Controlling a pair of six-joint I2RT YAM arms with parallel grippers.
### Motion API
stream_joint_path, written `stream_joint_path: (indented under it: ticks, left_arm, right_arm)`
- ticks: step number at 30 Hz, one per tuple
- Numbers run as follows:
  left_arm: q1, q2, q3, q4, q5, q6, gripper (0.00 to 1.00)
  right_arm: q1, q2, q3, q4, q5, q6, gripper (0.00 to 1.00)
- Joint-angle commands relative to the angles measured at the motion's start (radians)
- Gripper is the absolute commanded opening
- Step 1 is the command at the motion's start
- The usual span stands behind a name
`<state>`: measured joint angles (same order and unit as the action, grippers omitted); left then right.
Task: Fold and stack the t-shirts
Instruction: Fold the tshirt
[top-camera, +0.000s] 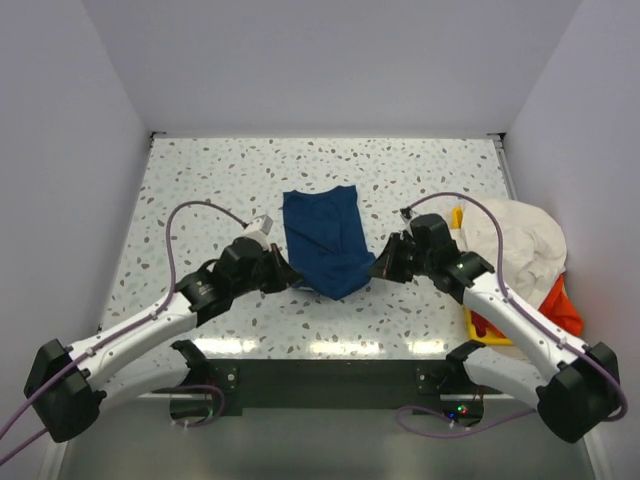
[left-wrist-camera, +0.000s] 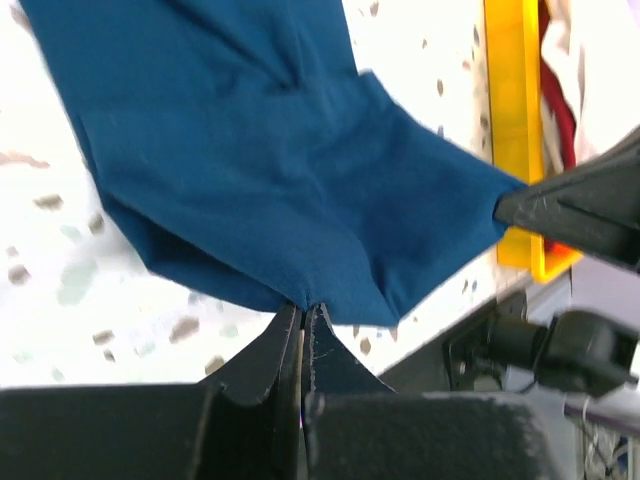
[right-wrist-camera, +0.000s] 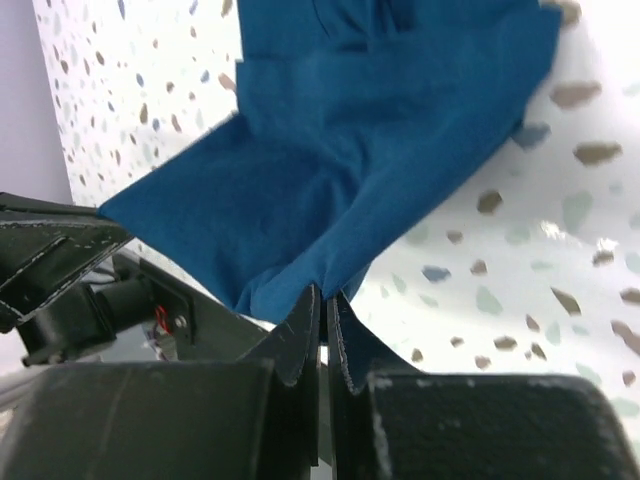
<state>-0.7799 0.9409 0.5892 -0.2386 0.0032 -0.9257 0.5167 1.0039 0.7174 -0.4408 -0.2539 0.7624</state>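
The left arm (top-camera: 140, 335) and right arm (top-camera: 520, 318) have white shells, black joints and purple cables (top-camera: 200, 203). The left hand (left-wrist-camera: 303, 312) and right hand (right-wrist-camera: 322, 295) are matte black with wedge-shaped fingers (left-wrist-camera: 268, 355).

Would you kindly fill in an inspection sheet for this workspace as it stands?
Surface: speckled table.
Job's things: navy t-shirt lying mid-table, near corners lifted; cream-white shirt and orange-red shirt heaped over the yellow bin at right.
Clutter: nothing seen.
Grippers: left gripper and right gripper each shut on a near corner of the navy t-shirt.
Cables: a purple cable loops above each arm.
Surroundings: plain pale walls on three sides.
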Motion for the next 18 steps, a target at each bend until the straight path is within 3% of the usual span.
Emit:
stream_joint_path:
  ticks: [1,6,11,16,18]
  left_arm:
    - [0.109,0.070,0.093,0.067,0.055,0.079,0.00]
    - [0.211,0.224,0.220,0.133,0.103,0.125,0.00]
    - [0.381,0.412,0.400,0.208,0.179,0.157,0.00]
    - [0.513,0.737,0.634,0.291,0.265,0.197,0.00]
    - [0.542,0.908,0.723,0.291,0.296,0.208,0.00]
  right_arm:
    - [-0.001,0.147,0.147,0.065,-0.002,-0.017,0.00]
    - [-0.038,0.384,0.391,0.092,-0.013,-0.031,0.00]
    - [-0.109,0.650,0.609,0.103,-0.067,-0.025,0.00]
    - [-0.196,0.965,0.933,0.106,-0.176,0.003,0.00]
    - [-0.228,1.121,1.087,0.103,-0.199,0.014,0.05]
